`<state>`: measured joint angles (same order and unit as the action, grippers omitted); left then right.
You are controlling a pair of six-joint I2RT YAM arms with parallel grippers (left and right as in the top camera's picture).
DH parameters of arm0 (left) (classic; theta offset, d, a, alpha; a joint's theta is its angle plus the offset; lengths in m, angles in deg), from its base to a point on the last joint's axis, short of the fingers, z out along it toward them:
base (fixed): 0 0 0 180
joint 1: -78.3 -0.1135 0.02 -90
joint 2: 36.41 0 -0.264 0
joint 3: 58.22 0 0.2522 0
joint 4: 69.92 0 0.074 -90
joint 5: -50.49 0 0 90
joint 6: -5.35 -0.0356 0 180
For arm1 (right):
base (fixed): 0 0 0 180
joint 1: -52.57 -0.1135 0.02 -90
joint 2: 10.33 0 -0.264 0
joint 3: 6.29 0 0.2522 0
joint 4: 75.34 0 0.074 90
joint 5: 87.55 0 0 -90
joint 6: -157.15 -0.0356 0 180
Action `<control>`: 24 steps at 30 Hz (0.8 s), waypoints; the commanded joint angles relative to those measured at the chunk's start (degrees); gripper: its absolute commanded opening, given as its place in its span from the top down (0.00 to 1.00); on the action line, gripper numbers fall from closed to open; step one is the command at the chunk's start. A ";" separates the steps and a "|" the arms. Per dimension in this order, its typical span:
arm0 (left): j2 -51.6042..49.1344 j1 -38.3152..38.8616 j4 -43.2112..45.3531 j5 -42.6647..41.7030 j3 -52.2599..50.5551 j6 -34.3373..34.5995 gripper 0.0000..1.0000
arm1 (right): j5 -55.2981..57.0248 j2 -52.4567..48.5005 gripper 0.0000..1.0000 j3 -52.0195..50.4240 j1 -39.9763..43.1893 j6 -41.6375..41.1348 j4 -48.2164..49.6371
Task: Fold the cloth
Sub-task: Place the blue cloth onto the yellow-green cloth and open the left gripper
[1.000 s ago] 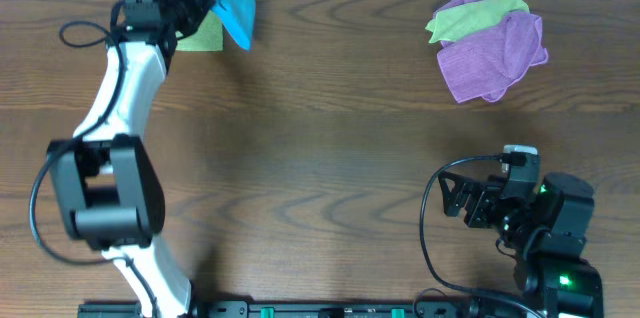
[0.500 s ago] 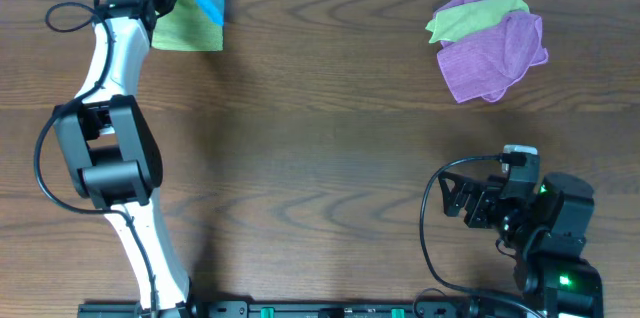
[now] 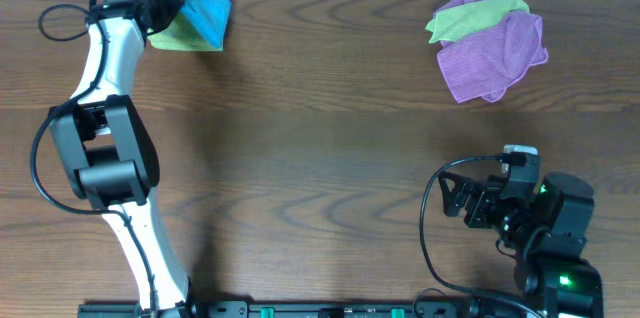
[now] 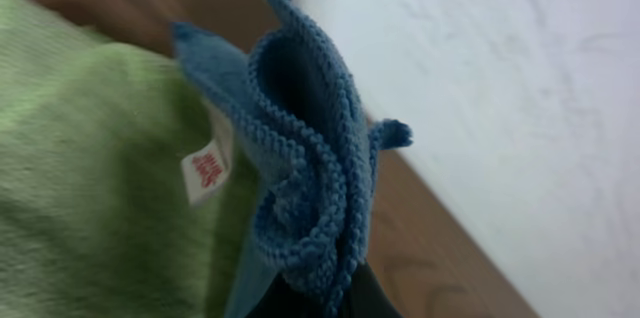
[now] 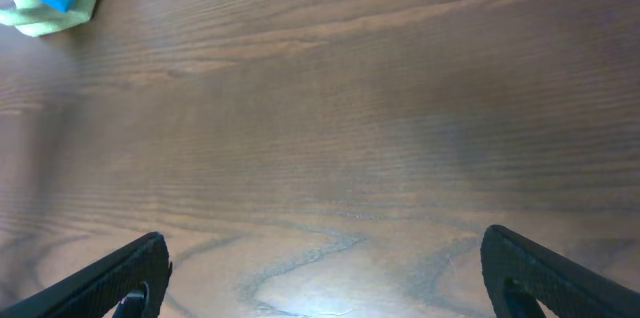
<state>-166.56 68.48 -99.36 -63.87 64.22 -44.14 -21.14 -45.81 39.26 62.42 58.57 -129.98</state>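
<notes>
Left wrist: left claw [image 4: 325,298] pinched the bunched blue cloth [image 4: 300,158].
Soft, light and floppy; it likely handled best by its corners.

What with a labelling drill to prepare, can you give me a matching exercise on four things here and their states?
1 blue cloth
2 purple cloth
3 left end effector
4 right end effector

A open above the table
B heaped, far right
C bunched over a yellow-green cloth
D shut on the blue cloth, far left

Pairs: 1-C, 2-B, 3-D, 4-A
</notes>
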 commanded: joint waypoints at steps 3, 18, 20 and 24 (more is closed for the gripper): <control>-1.62 -1.60 -2.45 4.50 1.29 -3.32 0.94 | -0.61 0.22 0.01 -0.20 0.35 -0.61 0.11; -3.67 -1.75 -7.04 12.50 0.37 -6.16 0.78 | -0.61 0.22 0.01 -0.20 0.35 -0.61 0.11; -3.67 -1.97 -7.02 12.59 0.37 -7.39 0.70 | -0.61 0.22 0.01 -0.20 0.35 -0.61 0.11; -3.67 -2.56 -6.88 12.98 0.37 -8.04 0.46 | -0.61 0.22 0.01 -0.20 0.35 -0.61 0.11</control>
<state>-169.51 66.68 -106.20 -52.55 64.22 -50.87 -21.14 -45.83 39.26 62.42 58.57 -129.98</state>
